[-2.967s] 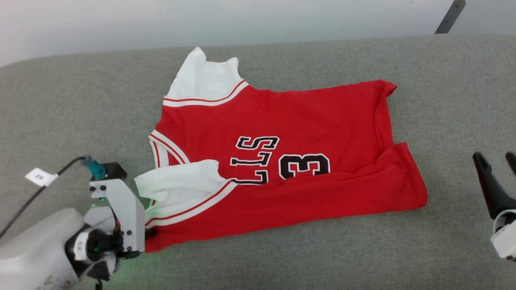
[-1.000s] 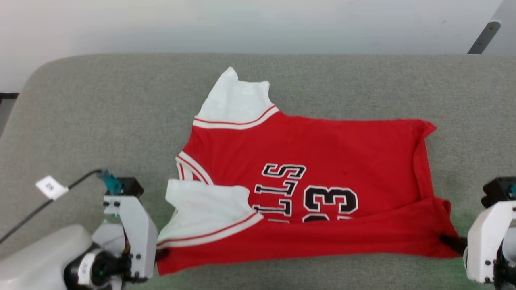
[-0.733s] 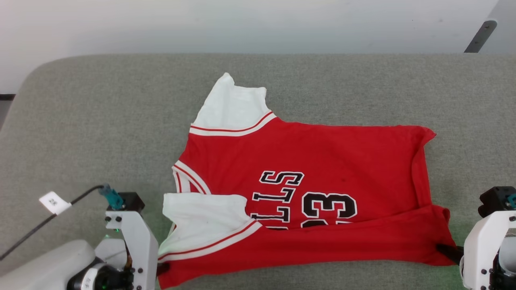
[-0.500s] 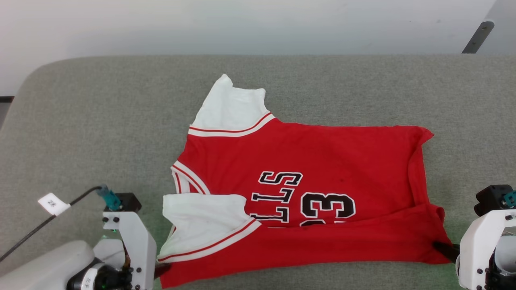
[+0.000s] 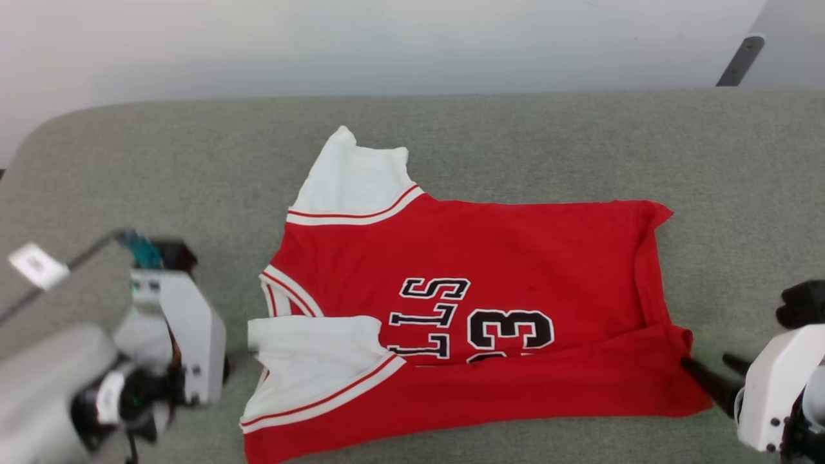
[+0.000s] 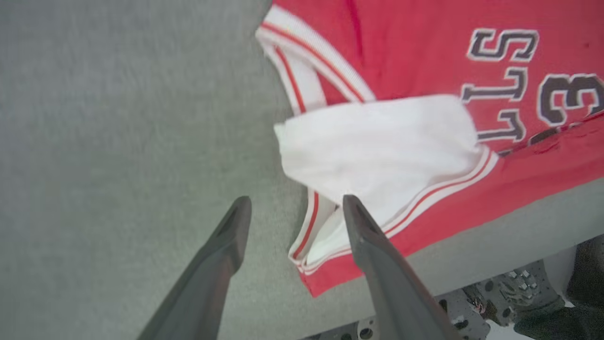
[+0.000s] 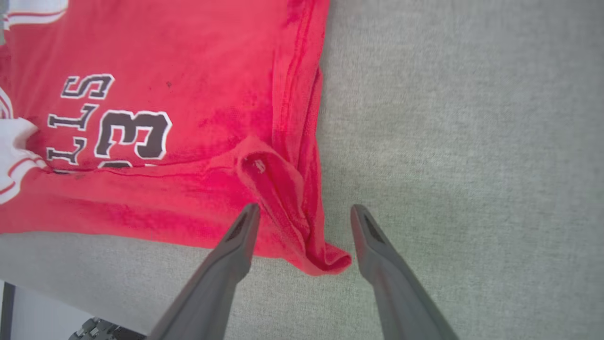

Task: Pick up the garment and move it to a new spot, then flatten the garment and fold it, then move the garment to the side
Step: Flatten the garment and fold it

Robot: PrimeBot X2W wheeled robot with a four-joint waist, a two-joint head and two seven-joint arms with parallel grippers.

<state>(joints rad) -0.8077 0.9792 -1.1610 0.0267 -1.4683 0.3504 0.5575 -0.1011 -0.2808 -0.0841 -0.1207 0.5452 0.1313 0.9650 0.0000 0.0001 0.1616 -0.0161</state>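
Left pincer (image 6: 296, 199) and right pincer (image 7: 305, 208) have both released the one garment (image 5: 515, 258).

A robotics lab, by the look of it: a grey fabric-covered table (image 5: 129, 161) with a rounded corner stands before a bare pale wall (image 5: 387, 38), a dark metal strut (image 5: 740, 59) rises at far right, and a paper-tagged cable (image 5: 95, 247) feeds the wrist of the left gripper (image 6: 296, 200).
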